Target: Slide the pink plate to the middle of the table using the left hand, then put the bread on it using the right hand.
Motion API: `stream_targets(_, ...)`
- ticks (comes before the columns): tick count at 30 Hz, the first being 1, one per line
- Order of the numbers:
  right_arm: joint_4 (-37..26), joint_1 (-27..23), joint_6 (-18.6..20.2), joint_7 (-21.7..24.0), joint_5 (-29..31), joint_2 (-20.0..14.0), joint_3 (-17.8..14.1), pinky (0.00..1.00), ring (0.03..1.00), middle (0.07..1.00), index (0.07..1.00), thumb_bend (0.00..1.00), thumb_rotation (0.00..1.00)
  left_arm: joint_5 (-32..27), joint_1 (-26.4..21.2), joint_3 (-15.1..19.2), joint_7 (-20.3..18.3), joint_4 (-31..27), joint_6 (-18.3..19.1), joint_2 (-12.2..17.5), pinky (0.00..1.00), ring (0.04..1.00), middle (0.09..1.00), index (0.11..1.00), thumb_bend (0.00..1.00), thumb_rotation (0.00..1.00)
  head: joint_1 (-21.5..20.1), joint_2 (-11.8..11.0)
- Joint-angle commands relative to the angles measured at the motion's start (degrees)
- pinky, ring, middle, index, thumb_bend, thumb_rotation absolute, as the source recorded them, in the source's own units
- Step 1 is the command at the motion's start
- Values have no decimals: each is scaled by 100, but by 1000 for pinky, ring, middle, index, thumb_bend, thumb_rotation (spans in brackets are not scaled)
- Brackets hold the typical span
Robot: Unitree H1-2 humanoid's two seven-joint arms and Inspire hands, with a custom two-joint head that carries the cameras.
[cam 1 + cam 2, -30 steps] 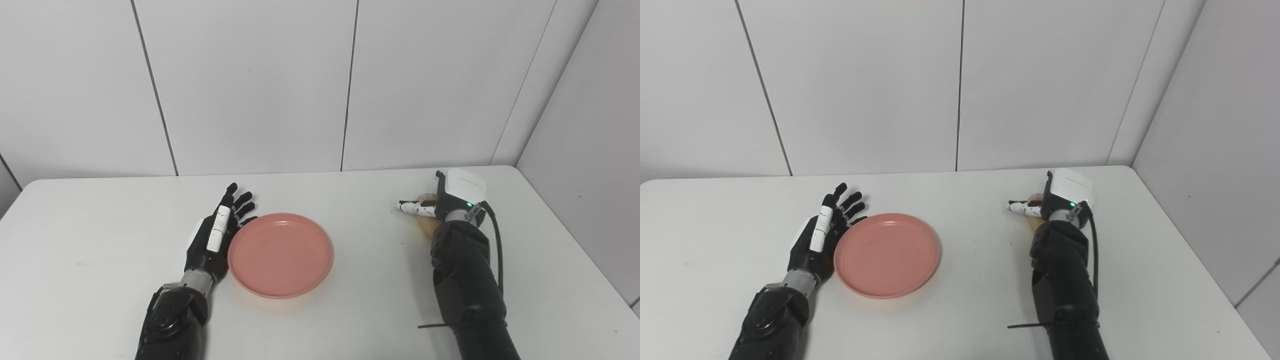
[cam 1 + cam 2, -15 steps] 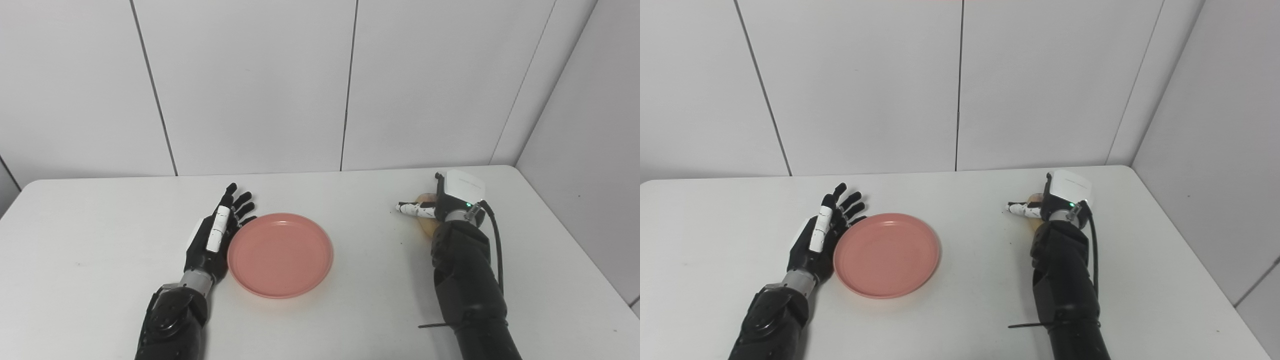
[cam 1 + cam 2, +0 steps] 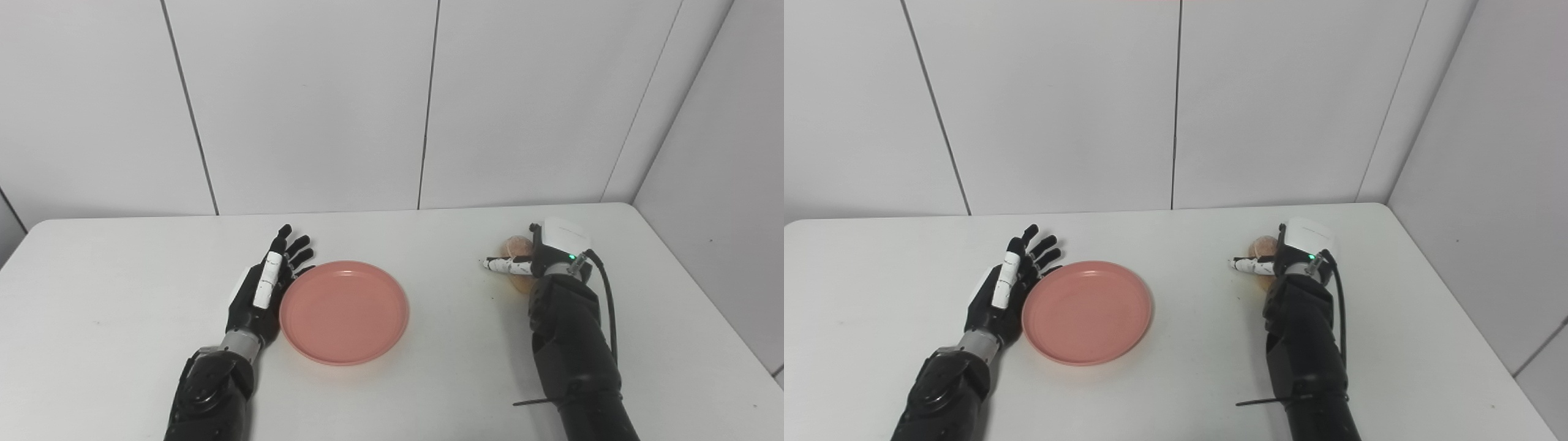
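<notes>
Table [image 3: 122,343] white; walls [image 3: 306,104] panelled.

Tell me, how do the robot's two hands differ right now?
The left hand lies flat with fingers spread, resting beside the pink plate and holding nothing; the right hand is at the bread with a finger stretched out. The left hand sits at the plate's edge, while the right hand is far from the plate, nearer the table corner. Both are black with white parts.
</notes>
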Motion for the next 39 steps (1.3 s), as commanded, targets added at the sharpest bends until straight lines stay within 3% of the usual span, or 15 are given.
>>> stream_targets(1,-86,-196,18,-22,-53,-106,-22,346,517,690,845,947,649,-29,17,-39,-39,-36,189,25,817,912,918,984,974,852,5,8)
stream_targets(4,-78,-183,18,-56,-28,-117,-7,341,504,667,837,937,643,3,27,-62,-30,-60,189,35,802,912,918,984,977,856,4,14)
stream_targets(7,-75,-176,18,-123,26,-119,2,282,419,588,832,905,602,-13,31,-65,-31,-64,203,36,800,914,921,982,970,857,4,14)
stream_targets(12,-89,-145,18,-270,116,-164,116,279,408,570,814,842,554,-27,48,-54,-24,-95,241,33,815,914,920,981,971,854,-5,28)
stream_targets(18,-106,-126,17,-402,337,-190,160,190,266,396,795,693,296,-66,50,-32,-44,-90,294,27,835,921,923,981,991,840,-10,39)
stream_targets(21,-144,-139,18,-330,322,-124,46,126,194,308,762,640,36,-62,52,-33,-54,-88,290,26,837,921,925,984,985,843,-15,46)
stream_targets(22,-152,-140,18,-315,313,-115,32,118,187,299,757,637,14,-63,53,-32,-58,-88,289,25,837,921,925,984,985,843,-15,46)
stream_targets(26,-185,-125,18,-241,258,-130,63,118,189,299,765,648,0,-60,65,-35,-62,-123,323,16,839,923,925,982,992,842,-16,53)
stream_targets(29,-200,-123,18,-184,224,-136,65,130,206,446,787,572,0,-84,70,-30,-84,-144,359,8,848,928,930,988,986,842,-16,53)
stream_targets(35,-245,-93,18,-124,212,-188,167,134,213,469,801,562,0,-83,78,-10,-64,-168,391,-12,851,924,926,984,990,835,-17,59)
stream_targets(39,-355,-67,18,-135,228,-184,188,157,249,471,754,560,0,-70,85,-17,-66,-188,400,-13,840,921,925,980,990,840,-9,65)
